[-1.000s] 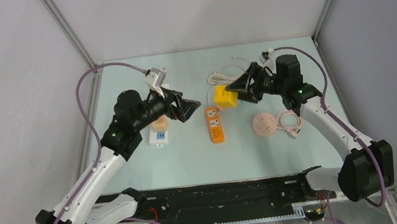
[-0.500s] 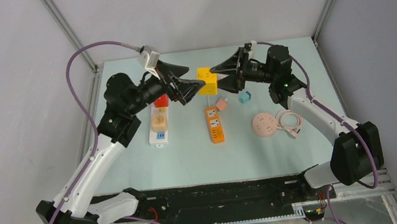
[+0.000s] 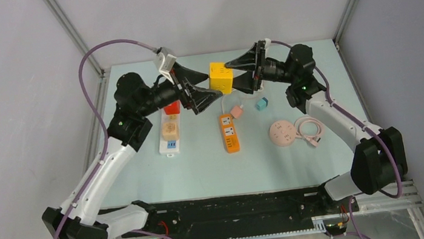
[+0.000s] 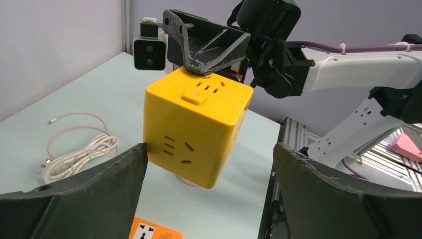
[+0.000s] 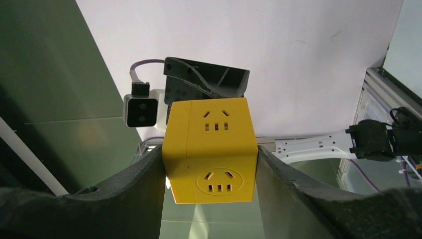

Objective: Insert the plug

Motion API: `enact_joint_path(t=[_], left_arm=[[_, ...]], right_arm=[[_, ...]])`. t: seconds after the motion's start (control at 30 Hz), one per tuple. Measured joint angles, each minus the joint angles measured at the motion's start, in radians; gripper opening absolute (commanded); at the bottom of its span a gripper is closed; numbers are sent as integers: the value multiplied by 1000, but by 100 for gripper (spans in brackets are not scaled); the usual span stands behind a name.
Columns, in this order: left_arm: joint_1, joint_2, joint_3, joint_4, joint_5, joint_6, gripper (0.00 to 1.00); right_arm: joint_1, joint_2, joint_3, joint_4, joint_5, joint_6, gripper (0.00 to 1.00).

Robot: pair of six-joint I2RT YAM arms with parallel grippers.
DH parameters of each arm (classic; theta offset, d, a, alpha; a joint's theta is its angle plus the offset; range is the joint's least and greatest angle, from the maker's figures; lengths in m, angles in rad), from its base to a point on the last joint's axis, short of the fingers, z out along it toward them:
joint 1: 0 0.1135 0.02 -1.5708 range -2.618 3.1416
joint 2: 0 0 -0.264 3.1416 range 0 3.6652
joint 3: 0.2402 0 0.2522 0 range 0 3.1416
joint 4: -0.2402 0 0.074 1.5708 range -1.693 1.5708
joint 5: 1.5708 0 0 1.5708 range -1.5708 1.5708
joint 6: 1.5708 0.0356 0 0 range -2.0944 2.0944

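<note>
Cube, yellow with socket holes on its faces, hangs in the air over the far middle of the counter, clamped in my right pincer. My right arm rises from its base at the near right, bends at the elbow and reaches inward, with the wrist about level and pointing left. On the right wrist view the cube fills the gap, and both fingers press flat on its sides.

My left arm mirrors this: up from the near left, then inward, with the wrist pointing right at the cube. My left pincer is spread wide and grips nothing. On its own camera the cube stands just ahead, between the two tips. The left finger ends just beside the cube's lower edge, though I cannot tell if it touches; the other finger stands well apart.

Below the cube on the counter lie a pink plug and a teal plug, with an orange strip just nearer me
</note>
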State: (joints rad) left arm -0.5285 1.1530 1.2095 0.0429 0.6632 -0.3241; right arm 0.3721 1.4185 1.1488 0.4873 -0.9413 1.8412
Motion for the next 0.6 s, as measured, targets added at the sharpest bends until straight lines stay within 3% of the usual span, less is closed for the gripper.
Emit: enact_joint_path(t=[0.27, 0.5, 0.57, 0.6], left_arm=[[35, 70, 36, 4, 134, -25, 80], [39, 77, 35, 0, 183, -24, 71], [41, 77, 34, 1, 193, -23, 65], [42, 77, 33, 1, 199, -22, 56]], right_arm=[[13, 14, 0, 19, -43, 25, 36], [32, 29, 0, 72, -63, 61, 36], [32, 30, 0, 72, -65, 67, 36], [32, 30, 0, 72, -69, 70, 36]])
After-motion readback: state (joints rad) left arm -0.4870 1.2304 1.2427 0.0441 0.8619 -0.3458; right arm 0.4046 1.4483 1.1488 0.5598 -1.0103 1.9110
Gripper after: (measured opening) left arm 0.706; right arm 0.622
